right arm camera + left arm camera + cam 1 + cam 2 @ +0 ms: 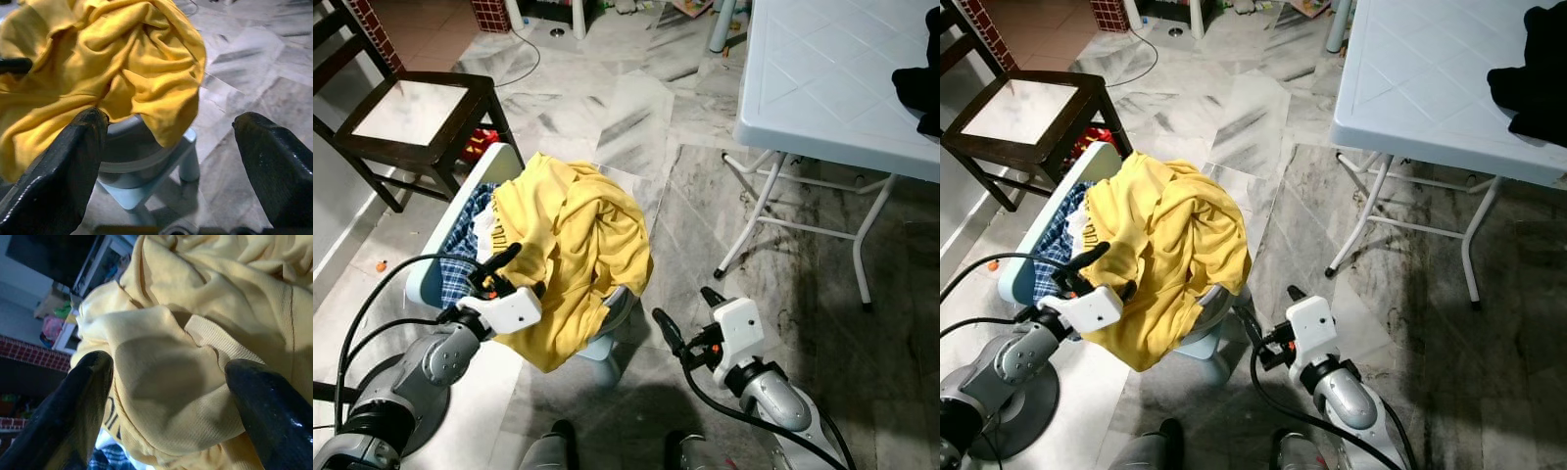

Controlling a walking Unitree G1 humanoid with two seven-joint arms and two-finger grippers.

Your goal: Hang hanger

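A yellow garment point(573, 240) lies heaped over a small light-blue plastic chair point(495, 163). My left gripper point(515, 271) is at the garment's near left edge. It is open, and a fold of the yellow cloth point(166, 362) bulges between its fingers point(83, 396). My right gripper point(688, 311) hangs open over the floor just right of the chair, apart from the cloth. In the right wrist view the garment point(122, 58) and the chair's leg point(188, 164) lie ahead of that gripper's fingers point(73, 161).
A blue plaid cloth point(465, 257) lies under the yellow one on the chair. A dark wooden chair point(411, 110) stands at the back left, with a red object point(480, 144) beneath it. A white folding table point(822, 78) with a black cloth point(920, 90) stands to the right.
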